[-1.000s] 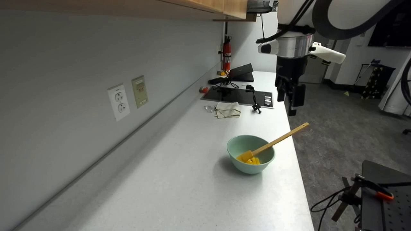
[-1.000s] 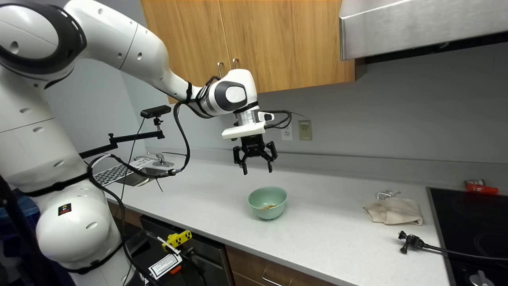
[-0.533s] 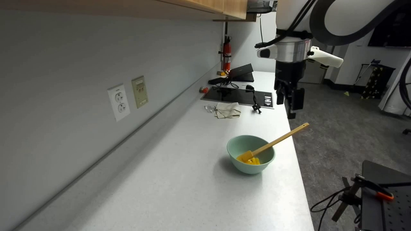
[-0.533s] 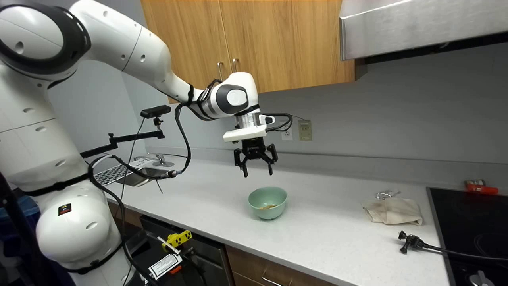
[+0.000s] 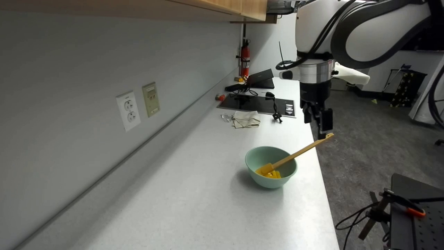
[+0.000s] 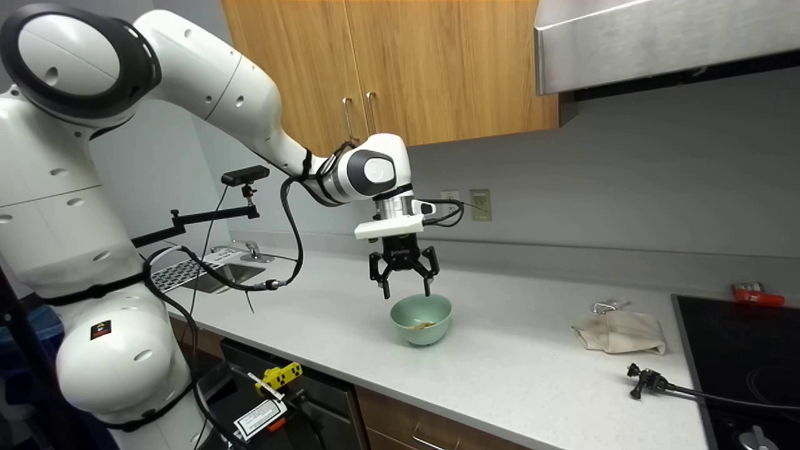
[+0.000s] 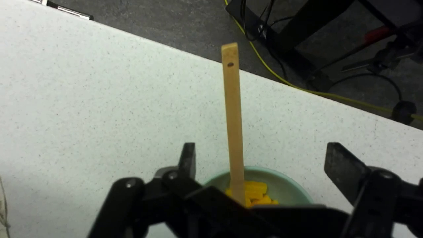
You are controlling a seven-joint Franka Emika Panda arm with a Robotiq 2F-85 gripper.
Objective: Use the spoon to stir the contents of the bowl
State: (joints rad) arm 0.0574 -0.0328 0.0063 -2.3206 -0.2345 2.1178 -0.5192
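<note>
Claw [image 6: 407, 292] fingers-down above the counter [image 7: 99, 109], its fingers [image 7: 345, 172] wide apart. In the wrist view the handle of the spoon [image 7: 234, 115] runs through the gap, counter showing on either side of it. In an exterior view a fingertip overlaps the handle close to its free end; whether they touch cannot be told.

Spoon leans in the bowl [image 5: 270, 183], head down at the yellow-orange contents [image 7: 257, 190], handle over the rim. Long axis slants up from the head to the holed free end, which shows against the floor [image 7: 172, 26] past the counter edge. In the wrist view that axis is almost upright, free end at the top.

Against a second ago: claw lower in both exterior views; the gap then visible between fingertip and handle in an exterior view has closed to an overlap. Bowl and spoon look unmoved.

Arm [image 6: 244, 103]: elbow high, forearm sloping down toward the wrist, wrist bent so the claw drops nearly plumb.

Farther along the counter, well apart from the bowl: folded cloth [image 6: 622, 331], then black cooktop [image 6: 744, 350].
</note>
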